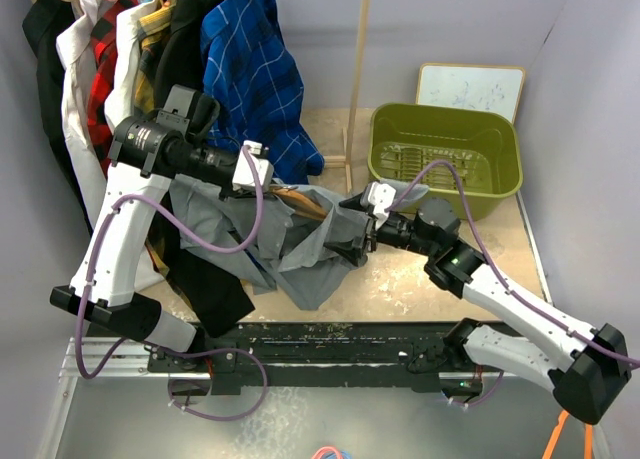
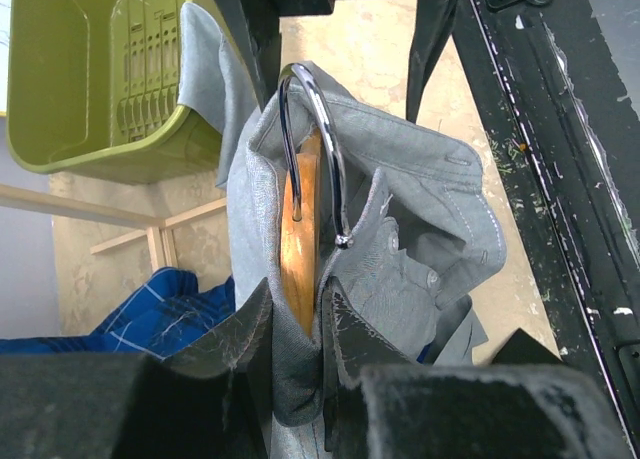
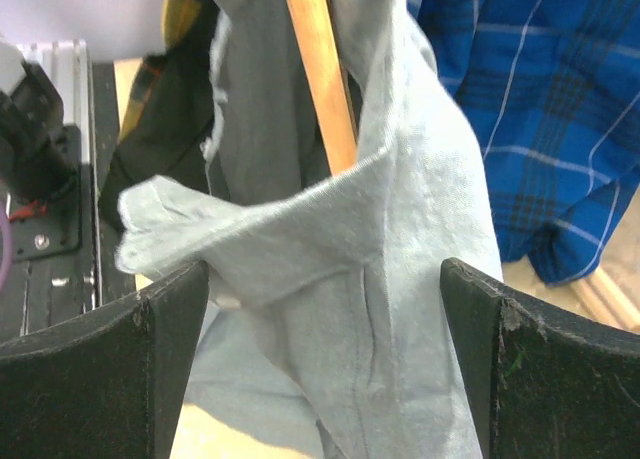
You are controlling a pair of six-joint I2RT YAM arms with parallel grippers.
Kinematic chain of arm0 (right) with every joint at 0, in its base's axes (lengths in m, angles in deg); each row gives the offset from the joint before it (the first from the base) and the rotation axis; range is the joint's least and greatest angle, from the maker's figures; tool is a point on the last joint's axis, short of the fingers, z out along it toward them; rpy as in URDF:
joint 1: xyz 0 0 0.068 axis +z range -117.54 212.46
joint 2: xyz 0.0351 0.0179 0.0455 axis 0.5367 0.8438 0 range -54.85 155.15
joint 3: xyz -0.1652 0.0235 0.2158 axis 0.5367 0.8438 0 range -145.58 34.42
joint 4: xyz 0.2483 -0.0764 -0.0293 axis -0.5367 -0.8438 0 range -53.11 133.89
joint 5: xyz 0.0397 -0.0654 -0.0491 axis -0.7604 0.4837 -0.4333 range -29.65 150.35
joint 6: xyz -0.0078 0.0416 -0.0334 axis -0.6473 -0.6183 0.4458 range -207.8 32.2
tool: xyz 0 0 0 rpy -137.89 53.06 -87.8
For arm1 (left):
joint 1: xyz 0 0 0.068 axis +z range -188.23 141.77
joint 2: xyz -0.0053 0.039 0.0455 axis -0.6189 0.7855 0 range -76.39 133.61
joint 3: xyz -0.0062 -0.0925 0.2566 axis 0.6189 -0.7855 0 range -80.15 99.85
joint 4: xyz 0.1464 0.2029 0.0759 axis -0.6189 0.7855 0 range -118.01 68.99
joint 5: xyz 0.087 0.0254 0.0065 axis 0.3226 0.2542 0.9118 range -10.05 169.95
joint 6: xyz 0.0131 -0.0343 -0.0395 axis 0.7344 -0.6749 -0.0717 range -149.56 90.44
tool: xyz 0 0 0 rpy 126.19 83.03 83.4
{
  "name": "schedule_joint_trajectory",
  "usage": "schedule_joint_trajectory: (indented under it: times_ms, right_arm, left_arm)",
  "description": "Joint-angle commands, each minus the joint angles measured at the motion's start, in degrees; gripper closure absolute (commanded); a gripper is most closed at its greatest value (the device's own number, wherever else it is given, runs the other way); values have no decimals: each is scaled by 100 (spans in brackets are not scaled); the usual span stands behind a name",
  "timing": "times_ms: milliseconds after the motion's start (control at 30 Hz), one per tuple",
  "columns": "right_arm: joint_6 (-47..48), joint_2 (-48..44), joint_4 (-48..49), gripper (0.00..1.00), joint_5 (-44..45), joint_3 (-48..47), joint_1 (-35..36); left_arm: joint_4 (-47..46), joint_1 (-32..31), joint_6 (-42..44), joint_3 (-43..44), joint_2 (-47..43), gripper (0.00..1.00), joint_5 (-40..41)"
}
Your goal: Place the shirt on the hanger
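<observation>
**Which arm is nearer the loose end?**

The left claw [image 2: 298, 314] is squeezed tight on the light tan wooden hanger [image 2: 300, 229] and on the soft light-grey button-up shirt [image 2: 420, 219] wrapped round it, held up between the two arms. The hanger's long stick points toward the right claw [image 3: 320, 279]. That claw's fingers are wide apart, with loose grey cloth between them, so it is nearest that end.

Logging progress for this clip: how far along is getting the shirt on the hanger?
Done: the hanger sits inside the shirt, hook poking out. In hand: left fingers clamp it; right fingers open around fabric. Left: straightening the bunched shirt.
</observation>
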Motion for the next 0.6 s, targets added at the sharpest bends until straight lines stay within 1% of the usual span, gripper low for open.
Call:
schedule_joint_trajectory:
  times_ms: [0,67,133,233,267,300,400,500,567]
  right_arm:
    - [459,101,-360,5,-52,-301,7]
    - [564,252,-528,13,12,-404,6]
    - [650,388,-623,18,-29,-503,5]
    - [594,546,-468,26,10,-619,5]
    - [523,589,-386,31,10,-652,6]
    - [457,632,-313,38,-19,-687,5]
    - [293,732,-144,56,-149,-833,5]
    - [164,799,-53,71,-280,-969,8]
    - [71,863,-32,74,-339,-1037,10]
  left_arm:
    - [156,27,531,57,-154,100,-408]
    - [161,25,552,46,-179,100,-430]
    - [157,29,557,42,-165,100,-491]
    - [161,-7,562,40,-135,100,-599]
    - [161,-5,565,33,-127,100,-626]
    - [161,-11,566,29,-117,100,-660]
    - [126,-24,584,-26,-80,100,-698]
    - [30,-19,542,-88,-47,100,-692]
    - [-15,-34,506,-103,-36,100,-701]
